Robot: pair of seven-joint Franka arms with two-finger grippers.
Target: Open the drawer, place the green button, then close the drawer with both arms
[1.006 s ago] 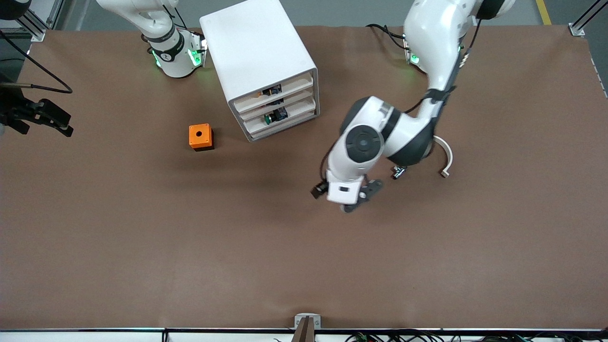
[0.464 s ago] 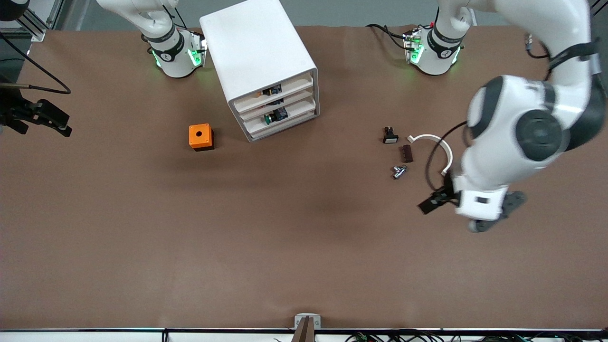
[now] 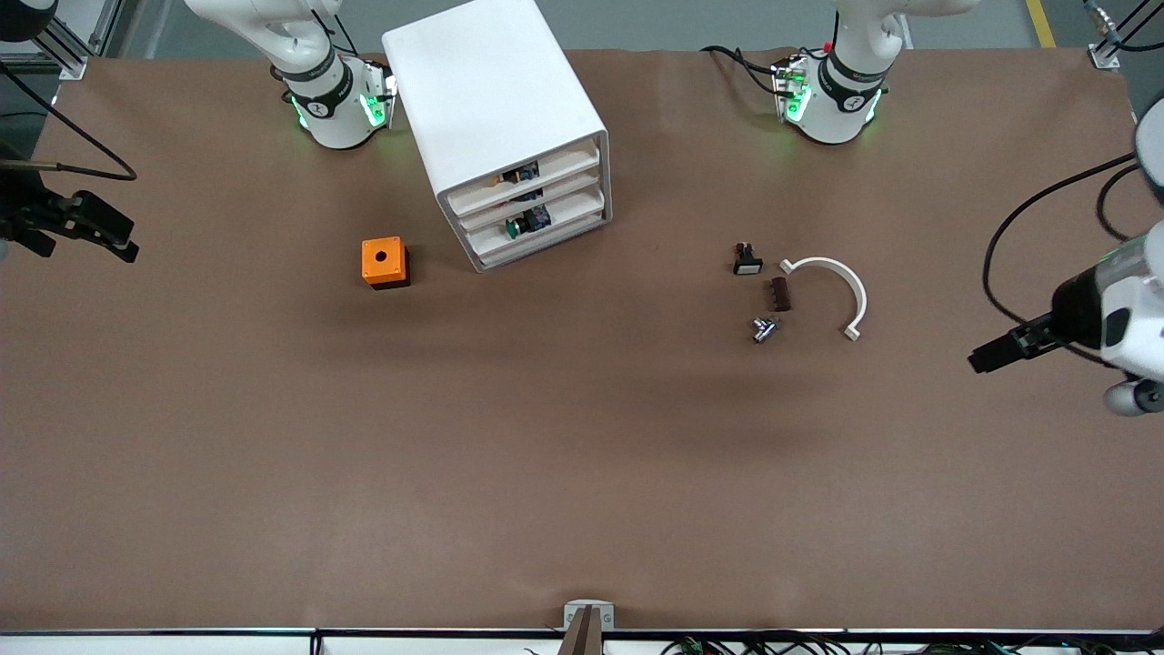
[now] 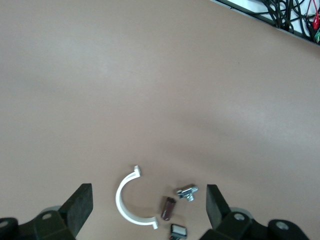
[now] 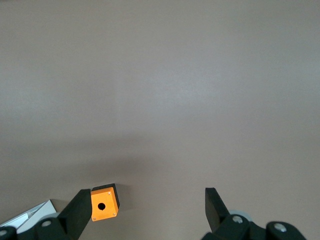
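Observation:
The white cabinet (image 3: 496, 118) stands near the right arm's base. Its third drawer (image 3: 559, 221) sits pushed in, level with the others. The green-capped button (image 3: 515, 227) lies in that drawer and shows through its front gap. My left gripper (image 4: 150, 202) is open and empty, held high over the left arm's end of the table; the arm's wrist (image 3: 1120, 314) is at the edge of the front view. My right gripper (image 5: 147, 202) is open and empty, held high over the right arm's end of the table, where the arm waits.
An orange cube with a round hole (image 3: 384, 261) sits beside the cabinet, and also shows in the right wrist view (image 5: 104, 204). Toward the left arm's end lie a white-capped black button (image 3: 747, 261), a brown piece (image 3: 779, 293), a metal part (image 3: 764, 328) and a white curved clip (image 3: 832, 287).
My left arm has swung away from the cabinet's front toward its own end of the table, uncovering the small parts. The right arm has not moved.

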